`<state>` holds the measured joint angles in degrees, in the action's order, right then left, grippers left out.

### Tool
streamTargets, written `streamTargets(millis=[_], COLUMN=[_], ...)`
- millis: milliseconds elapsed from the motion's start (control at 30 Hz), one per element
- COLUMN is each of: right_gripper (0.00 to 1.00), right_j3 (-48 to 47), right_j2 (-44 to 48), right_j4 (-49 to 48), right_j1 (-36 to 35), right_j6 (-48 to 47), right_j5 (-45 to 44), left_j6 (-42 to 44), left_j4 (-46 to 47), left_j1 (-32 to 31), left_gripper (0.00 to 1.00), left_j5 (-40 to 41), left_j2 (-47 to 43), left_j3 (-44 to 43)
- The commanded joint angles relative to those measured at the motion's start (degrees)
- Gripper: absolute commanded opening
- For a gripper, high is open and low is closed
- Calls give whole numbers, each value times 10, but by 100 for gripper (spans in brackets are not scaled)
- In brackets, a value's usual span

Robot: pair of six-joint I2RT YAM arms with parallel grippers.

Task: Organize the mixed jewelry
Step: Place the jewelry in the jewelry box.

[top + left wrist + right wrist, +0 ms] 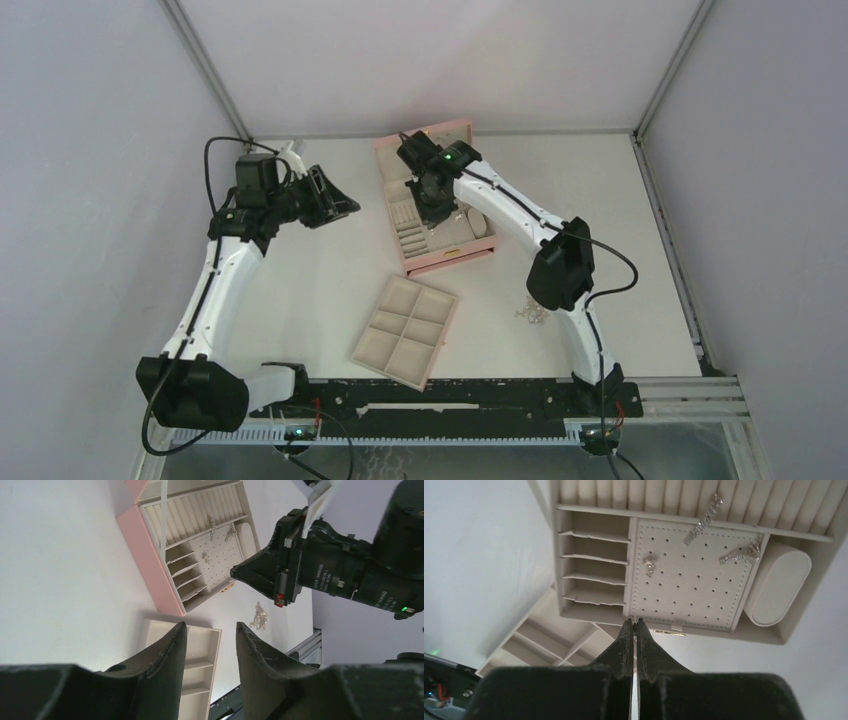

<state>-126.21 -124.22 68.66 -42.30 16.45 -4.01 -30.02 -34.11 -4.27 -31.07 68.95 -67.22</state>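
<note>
Right gripper (634, 624), jaws pressed together, hovers above the open pink box (450, 258). Jewelry on its perforated panel (689, 595): small silver piece (650, 566) and two long sparkling drops (703, 520) (one overlaps the ring rolls). Chain cluster (530, 312) lies on the surface (300, 300) beside the right arm. Beige tray (385, 345) sits near the box's front. Left gripper (210, 627), jaws parted and empty, is raised well to the left.

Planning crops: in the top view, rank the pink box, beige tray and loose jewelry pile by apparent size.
Largest: pink box.
Next: beige tray, somewhat smaller.
Smallest by far: loose jewelry pile.
</note>
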Motion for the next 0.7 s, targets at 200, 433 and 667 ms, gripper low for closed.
streamTargets(millis=[200, 433, 667], right_gripper=[0, 0, 0], right_j3=[-20, -21, -21], right_j2=[-13, -31, -46], right_j4=[28, 29, 31], right_j1=[25, 30, 21], right_j6=[-27, -40, -48], right_j5=[-18, 3, 23], left_j6=[16, 15, 15], left_j4=[6, 11, 12], left_j1=[1, 1, 1], left_gripper=[46, 46, 46], left_j5=[7, 6, 5], left_j2=[-7, -1, 1], left_j3=[5, 8, 9])
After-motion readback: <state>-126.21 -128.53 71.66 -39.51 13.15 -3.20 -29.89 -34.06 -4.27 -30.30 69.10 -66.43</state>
